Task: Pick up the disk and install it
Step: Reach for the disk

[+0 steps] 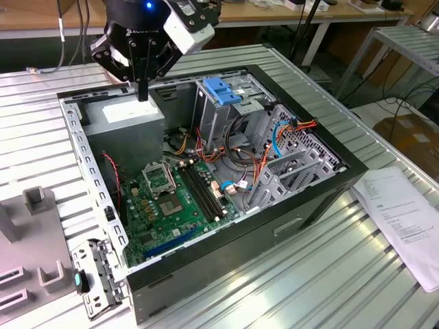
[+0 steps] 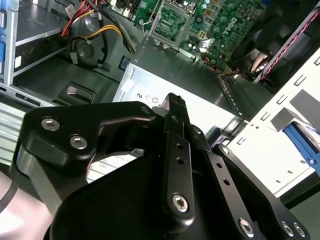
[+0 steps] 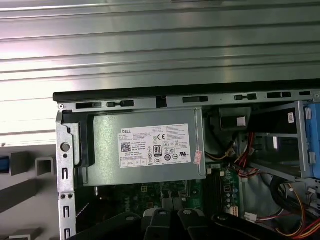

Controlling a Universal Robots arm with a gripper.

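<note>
While your gripper (image 1: 143,96) hangs in the upper left of the exterior view, just over the grey power supply (image 1: 127,122) in the open computer case (image 1: 226,247), its fingers (image 2: 177,150) are pressed together with nothing between them. You find the disk (image 2: 304,144) outside the case wall, by the grey fixture (image 1: 41,271). In the second wrist view it is a strip of bright blue, with the rest cut off. The blue-handled drive cage (image 1: 223,92) stands in the upper middle of the exterior view, apart from the gripper.
</note>
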